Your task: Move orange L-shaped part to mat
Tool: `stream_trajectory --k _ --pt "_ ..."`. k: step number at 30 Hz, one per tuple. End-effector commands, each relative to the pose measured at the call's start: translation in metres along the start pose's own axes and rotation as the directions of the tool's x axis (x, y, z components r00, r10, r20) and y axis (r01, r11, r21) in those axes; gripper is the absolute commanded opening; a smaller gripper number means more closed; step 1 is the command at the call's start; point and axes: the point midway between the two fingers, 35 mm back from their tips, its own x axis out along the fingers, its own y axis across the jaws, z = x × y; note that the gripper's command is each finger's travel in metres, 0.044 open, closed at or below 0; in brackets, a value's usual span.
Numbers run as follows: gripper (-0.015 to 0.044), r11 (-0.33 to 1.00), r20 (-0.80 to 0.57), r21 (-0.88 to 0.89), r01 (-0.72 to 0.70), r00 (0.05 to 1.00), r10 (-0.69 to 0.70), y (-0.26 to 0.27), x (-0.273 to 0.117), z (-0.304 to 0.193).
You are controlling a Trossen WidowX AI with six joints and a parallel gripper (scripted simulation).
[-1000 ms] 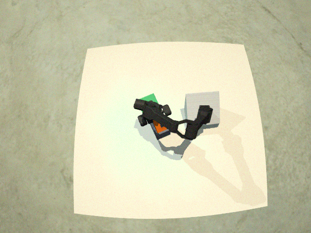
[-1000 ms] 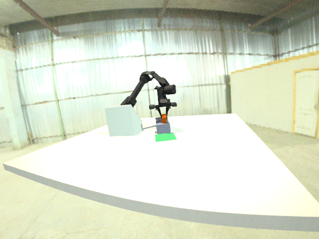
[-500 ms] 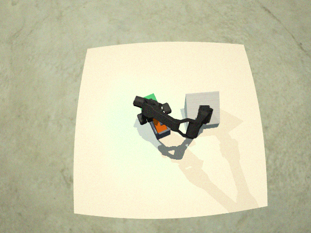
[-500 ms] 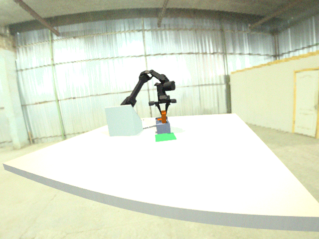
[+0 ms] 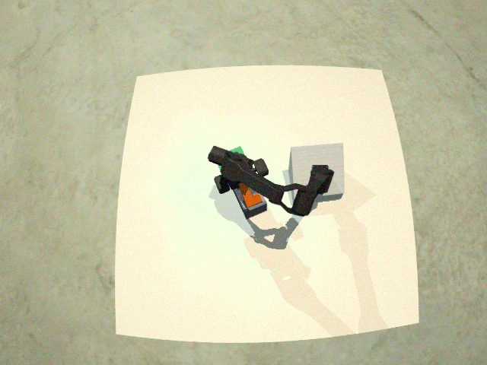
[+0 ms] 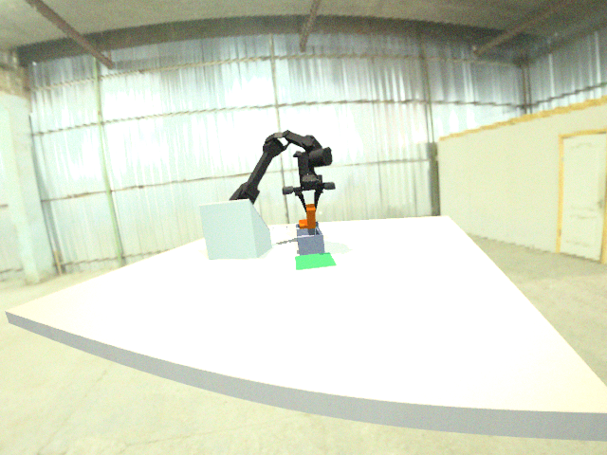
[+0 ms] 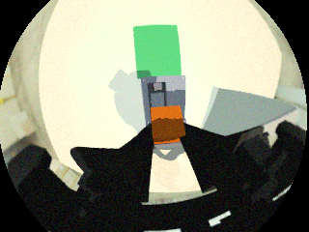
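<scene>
Status: tip-up and pinch done. Gripper (image 6: 309, 201) clamped on raised end of orange L-shaped part (image 6: 309, 216); part hangs at a slant, lower end at or just above pocket of grey tray (image 6: 309, 242); contact with tray cannot be told. Remaining: clear tray, carry to green mat (image 6: 314, 261) just beside tray, lay flat top side up, release.

Materials: part rigid, matte, blocky, stepped outline. Tray boxy, straight-walled. Mat thin, flat, rectangular.

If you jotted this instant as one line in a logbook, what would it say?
pincer: shut on orange part | part: hanging at a slant, lower end at grey tray | green mat: nothing on it | step: lifting out
</scene>
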Motion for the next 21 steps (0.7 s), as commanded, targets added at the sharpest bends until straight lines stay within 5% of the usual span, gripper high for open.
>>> stream_trajectory --k 1,21 --pt "0.0000 1.000 0.006 -0.005 -0.001 1.000 0.001 0.001 -0.007 0.001" --pt "0.0000 1.000 0.007 -0.006 0.000 1.000 0.000 0.000 -0.017 0.016"
